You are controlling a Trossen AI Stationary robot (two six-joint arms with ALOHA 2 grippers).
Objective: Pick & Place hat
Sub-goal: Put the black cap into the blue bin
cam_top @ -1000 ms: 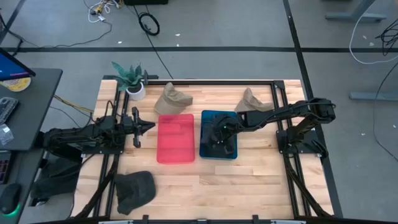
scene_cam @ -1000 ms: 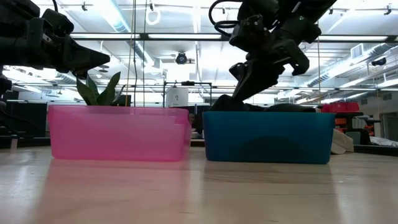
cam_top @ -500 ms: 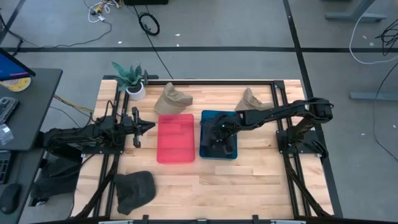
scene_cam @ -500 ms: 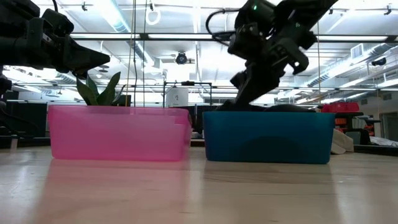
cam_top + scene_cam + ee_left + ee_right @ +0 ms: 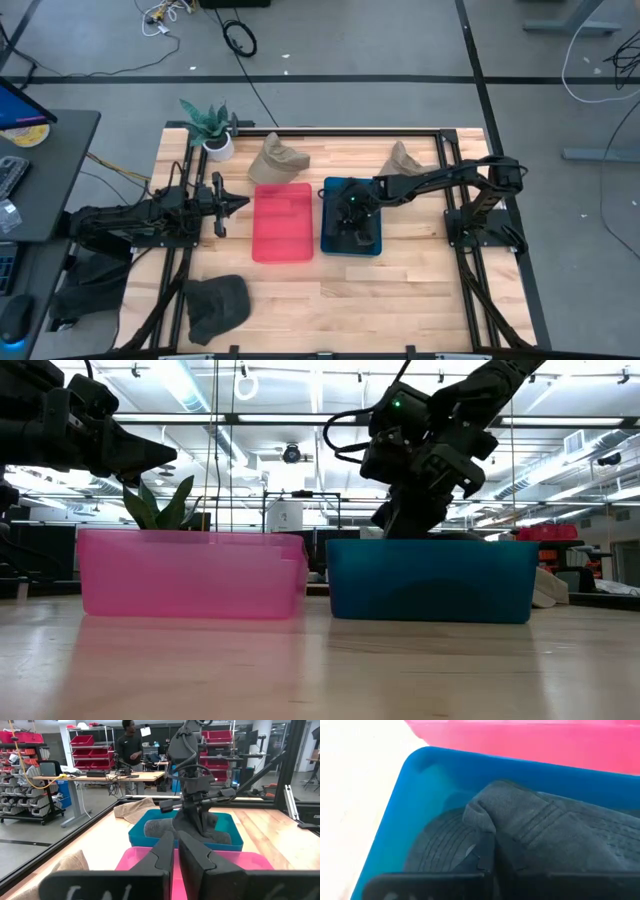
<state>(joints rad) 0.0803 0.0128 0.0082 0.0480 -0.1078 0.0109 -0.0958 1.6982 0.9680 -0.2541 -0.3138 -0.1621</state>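
The right gripper (image 5: pixel 352 208) is hanging over the blue bin (image 5: pixel 329 245) at the middle of the high view, its fingers (image 5: pixel 487 851) closed on a fold of the dark grey hat (image 5: pixel 545 832) that is lying inside the bin. The left gripper (image 5: pixel 240 203) is waiting at centre-left, just beside the pink bin (image 5: pixel 281 222), its fingers (image 5: pixel 165 851) also closed but empty. Another dark hat (image 5: pixel 217 304) is sitting at lower left of the table, and two tan hats (image 5: pixel 277 159) (image 5: pixel 404 160) are lying along the top.
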